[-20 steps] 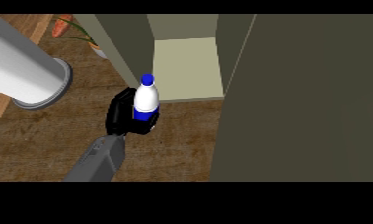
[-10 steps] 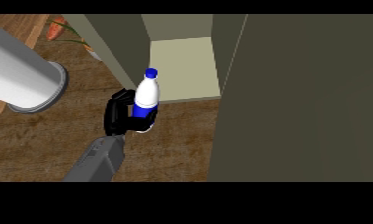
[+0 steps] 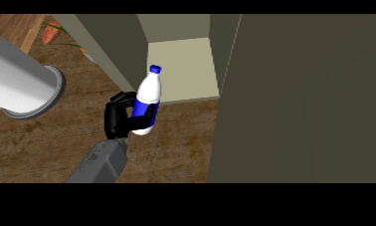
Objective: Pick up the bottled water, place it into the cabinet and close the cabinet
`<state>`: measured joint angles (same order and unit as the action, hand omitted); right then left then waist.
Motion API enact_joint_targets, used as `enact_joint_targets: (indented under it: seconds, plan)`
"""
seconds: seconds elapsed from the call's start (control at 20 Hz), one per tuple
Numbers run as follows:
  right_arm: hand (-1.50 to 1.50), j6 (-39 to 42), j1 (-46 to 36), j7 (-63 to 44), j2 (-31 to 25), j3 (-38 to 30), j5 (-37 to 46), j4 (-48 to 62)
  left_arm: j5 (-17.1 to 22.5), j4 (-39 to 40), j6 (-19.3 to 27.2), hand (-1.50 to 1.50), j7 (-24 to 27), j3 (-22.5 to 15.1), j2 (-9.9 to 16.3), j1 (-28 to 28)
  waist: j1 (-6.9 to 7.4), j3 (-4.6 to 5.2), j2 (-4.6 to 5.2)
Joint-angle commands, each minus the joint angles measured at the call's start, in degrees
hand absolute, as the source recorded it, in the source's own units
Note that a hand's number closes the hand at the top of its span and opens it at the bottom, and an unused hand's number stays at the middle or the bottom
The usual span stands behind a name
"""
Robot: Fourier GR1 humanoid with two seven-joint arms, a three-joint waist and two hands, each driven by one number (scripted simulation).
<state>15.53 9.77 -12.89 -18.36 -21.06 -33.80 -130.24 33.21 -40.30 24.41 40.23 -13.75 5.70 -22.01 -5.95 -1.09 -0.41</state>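
Bottled water [image 3: 147,99]: white bottle with a blue cap and a blue label, held nearly upright with the cap leaning a little toward the cabinet; it is above the wooden counter, just in front of the open compartment, not inside it.
Hand holding it [image 3: 121,115]: a black hand, fingers curled round the lower part of the bottle over the label. Its grey forearm comes up from the lower edge; I think it is the left hand, but the view does not make this sure.
Other object [image 3: 26,88]: a big grey cylinder at the left edge, standing on the counter.
Cabinet [image 3: 183,68]: open, pale shelf floor behind the bottle.
Cabinet door [image 3: 294,100]: dark panel filling the right side.
Counter [image 3: 51,145]: brown wood.
Carrot [image 3: 50,32]: orange, far upper left corner.
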Motion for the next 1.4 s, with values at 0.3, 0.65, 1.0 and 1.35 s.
enact_joint_targets:
  seconds: [0.3,0.65,1.0,1.35]
  plan:
    - [-1.5,1.3,-1.1,-0.3,-1.5,-2.0,-4.0,1.6,-2.4,3.3,8.2,1.5,-8.0,-2.3,-3.1,-16.7,-3.33,1.12,1.62]
    - [-1.5,2.9,-2.3,0.0,-2.9,-2.7,-5.3,3.7,1.3,2.1,6.7,1.5,-6.2,0.4,-3.6,-15.5,-4.63,1.32,2.18]
    - [-1.5,3.7,-2.9,1.1,-2.8,-3.2,-5.4,5.8,2.4,1.2,6.9,1.5,-7.1,0.9,-3.4,-16.5,-4.82,1.22,2.37]
    - [-1.5,4.1,-3.3,1.1,-3.1,-3.8,-6.9,6.6,2.1,1.7,7.1,-1.5,-7.4,0.1,-1.7,-15.8,-5.89,1.26,2.49]
